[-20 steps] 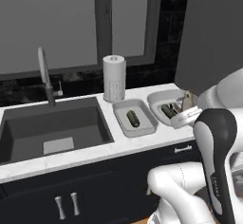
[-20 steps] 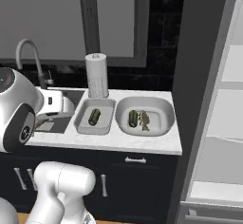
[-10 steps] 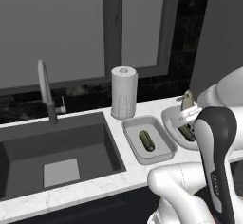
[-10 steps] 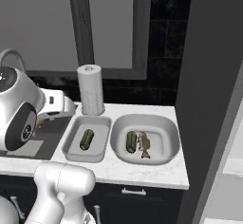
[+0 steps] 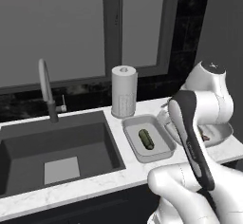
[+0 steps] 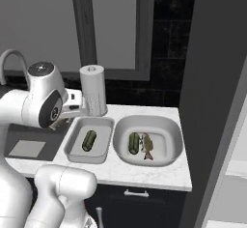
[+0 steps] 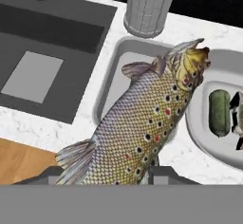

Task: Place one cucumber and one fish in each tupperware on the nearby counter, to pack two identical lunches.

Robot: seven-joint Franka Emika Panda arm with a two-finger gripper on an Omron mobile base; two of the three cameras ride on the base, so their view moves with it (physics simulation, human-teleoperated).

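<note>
My jaws pinch a speckled fish (image 7: 142,128) over the worktop (image 6: 144,171); beyond them the rectangular tray (image 6: 72,149) lacks its fish, while the round dish (image 6: 166,125) already looks packed.

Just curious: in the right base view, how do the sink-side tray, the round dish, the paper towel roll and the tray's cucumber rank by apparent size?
1. Round dish
2. Tray and paper towel roll: look alike, unsure
3. Cucumber
</note>
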